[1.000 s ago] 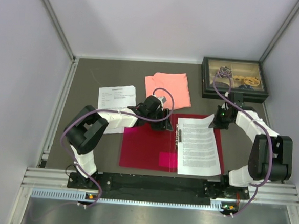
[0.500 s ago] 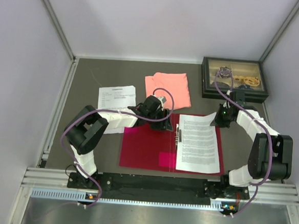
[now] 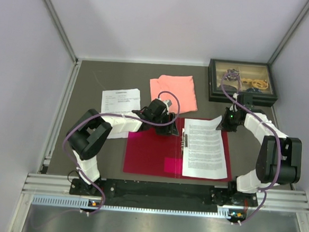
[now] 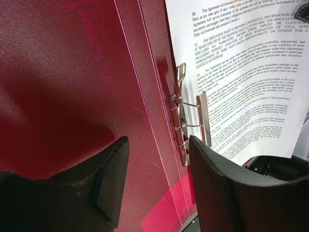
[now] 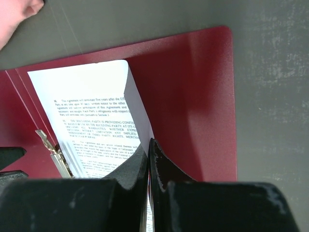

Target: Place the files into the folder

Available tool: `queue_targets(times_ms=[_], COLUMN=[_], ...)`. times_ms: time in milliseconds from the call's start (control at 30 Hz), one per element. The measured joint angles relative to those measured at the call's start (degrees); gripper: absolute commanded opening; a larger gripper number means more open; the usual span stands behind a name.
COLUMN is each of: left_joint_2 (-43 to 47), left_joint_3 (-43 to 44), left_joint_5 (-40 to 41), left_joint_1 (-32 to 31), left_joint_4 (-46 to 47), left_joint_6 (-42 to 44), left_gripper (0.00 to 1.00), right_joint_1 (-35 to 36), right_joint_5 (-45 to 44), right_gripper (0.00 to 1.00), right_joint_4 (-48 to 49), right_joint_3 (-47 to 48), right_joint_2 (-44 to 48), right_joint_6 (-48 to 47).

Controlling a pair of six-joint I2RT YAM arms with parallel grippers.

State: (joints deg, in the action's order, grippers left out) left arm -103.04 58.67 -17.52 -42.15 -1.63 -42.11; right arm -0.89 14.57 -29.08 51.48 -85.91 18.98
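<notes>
Since the earlier frame the files point(image 3: 205, 147) had slid toward the far side of the worktop point(image 3: 93, 80) and squared up. They no longer hung skewed over the folder's near edge but lay wholly on the right half of the open crimson folder point(image 3: 149, 155), with their left edge against the metal clip point(image 4: 188, 125) at the spine.

The right jaws were clenched on the far right corner of the stack, and the right wrist view showed that corner curled up between them. The left jaws stood released and empty over the left flap, just beside the spine. Whether they pressed on the plastic could not be told.

The step in hand looked like seating the sheets at the clip. By this reading, the next move called for the right jaws to let go without dragging the stack askew. The clip's raised bar would then need lowering onto the paper, or the left flap folding over.

A loose printed sheet point(image 3: 121, 100) lay on the worktop to the left, reaching the folder's left edge, and might also need filing. A salmon-pink folded cloth point(image 3: 173, 92) sat just beyond the folder's far edge. A dark framed tray point(image 3: 215, 80) of small items stood near the right arm's elbow room, so a wide swing risked clipping it.
</notes>
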Motion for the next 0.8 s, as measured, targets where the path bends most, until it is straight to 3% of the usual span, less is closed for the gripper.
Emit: queue_targets(times_ms=[367, 467, 600, 700, 800], left_joint_2=[0.0, 0.0, 0.04, 0.85, 4.52], left_joint_3=[0.0, 0.02, 0.44, 0.85, 0.83], left_joint_5=[0.0, 0.0, 0.04, 0.24, -0.28], left_joint_1=[-0.02, -0.02, -0.07, 0.04, 1.33], left_joint_4=[-0.04, -0.11, -1.2, -2.99, -5.01], left_joint_6=[0.0, 0.0, 0.2, 0.48, 0.59], left_gripper=[0.57, 0.58, 0.59, 0.63, 0.65], right_joint_1=[0.0, 0.0, 0.0, 0.0, -0.02], right_joint_5=[2.32, 2.56, 2.45, 0.39, -5.01], right_gripper=[0.02, 0.16, 0.51, 0.68, 0.8], right_joint_4=[0.81, 0.79, 0.44, -1.14, -4.26], right_joint_3=[0.07, 0.11, 0.98, 2.51, 5.03], right_joint_2=[-1.62, -1.62, -1.62, -1.62, -1.6], right_joint_6=[-0.81, -0.94, -0.85, -0.81, -0.83])
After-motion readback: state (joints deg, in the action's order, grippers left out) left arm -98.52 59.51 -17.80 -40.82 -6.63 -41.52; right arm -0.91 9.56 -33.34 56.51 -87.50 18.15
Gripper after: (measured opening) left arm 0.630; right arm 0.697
